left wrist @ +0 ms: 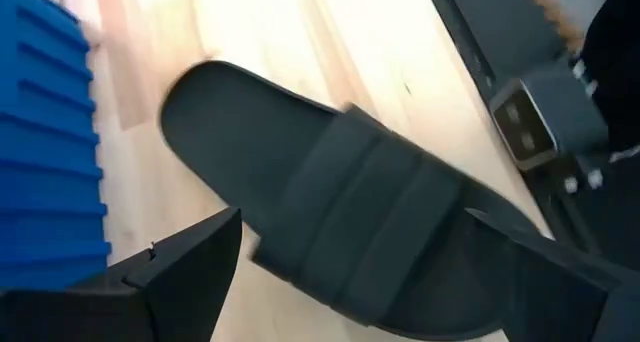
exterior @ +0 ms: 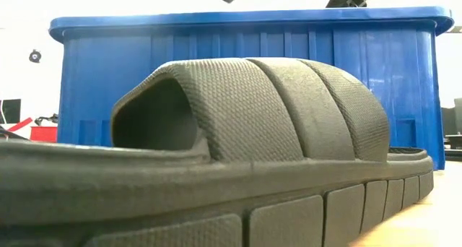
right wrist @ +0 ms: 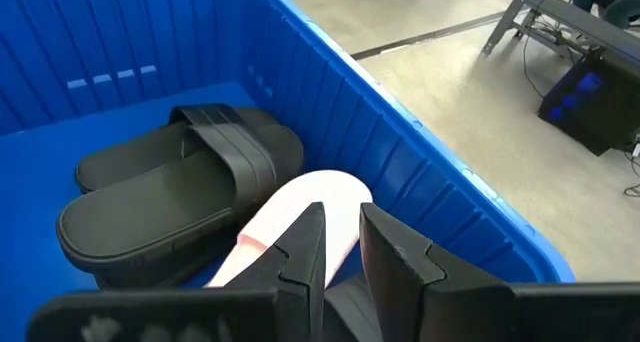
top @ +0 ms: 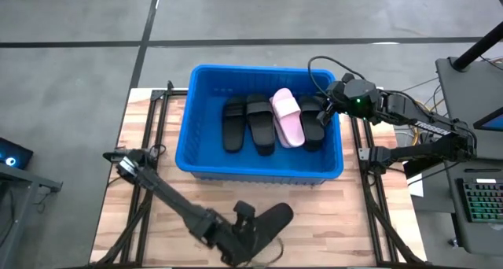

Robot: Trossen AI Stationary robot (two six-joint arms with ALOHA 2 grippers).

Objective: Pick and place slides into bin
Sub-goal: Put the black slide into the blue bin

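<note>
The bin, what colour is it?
Bright blue bin; the high view shows it best.

A light wooden table (top: 153, 143) with a pale plank top carries everything. The blue bin (top: 203, 160) stands on it toward the far edge, about midway across. One black slide (top: 271, 217) lies flat on the bare wood near the front edge, just in front of the bin and apart from its wall, strap upward.
</note>
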